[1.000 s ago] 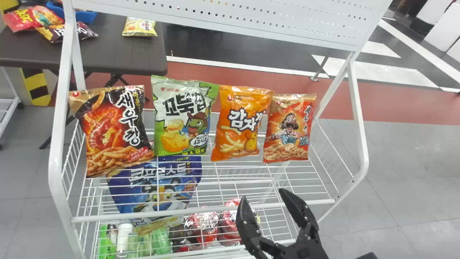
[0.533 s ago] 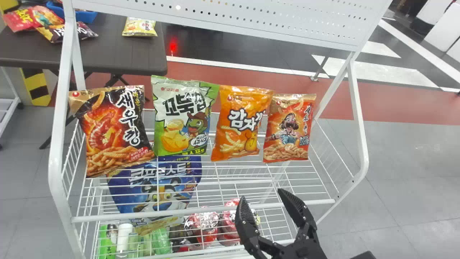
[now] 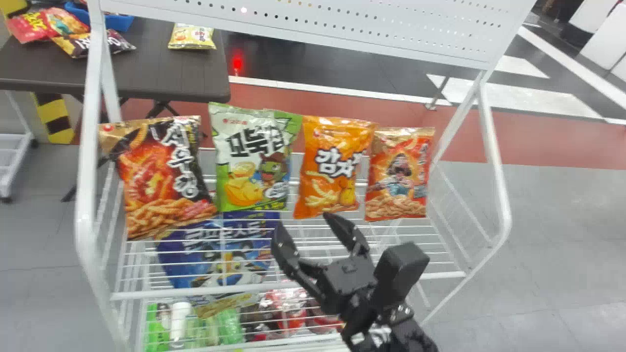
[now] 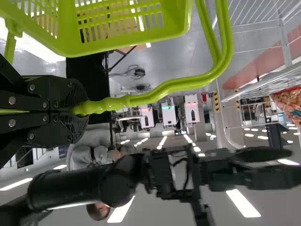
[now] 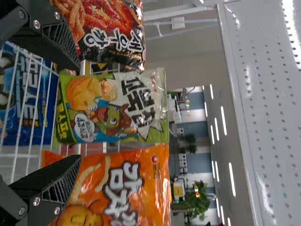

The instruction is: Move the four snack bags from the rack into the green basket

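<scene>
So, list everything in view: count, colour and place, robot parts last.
rack: 1, white, centre
snack bags: 4; black, green, orange, red; along the rack
large bag: 1, blue, lower in the rack
small items: several; red, green, white; rack bottom
basket: 1, green, held by its handle
table: 1, dark, beyond the rack, left
bags on table: at least 3; red, black-and-yellow, yellow
container: 1, blue, on the table
right gripper: 1, black, before green bag and orange bag
left gripper: 1, black, on that handle

The puffy orange plastic bag (image 3: 332,168) looks shiny and crinkly. The curved green plastic basket (image 4: 127,40) looks smooth. The tall white metal rack (image 3: 86,195) looks smooth too.
</scene>
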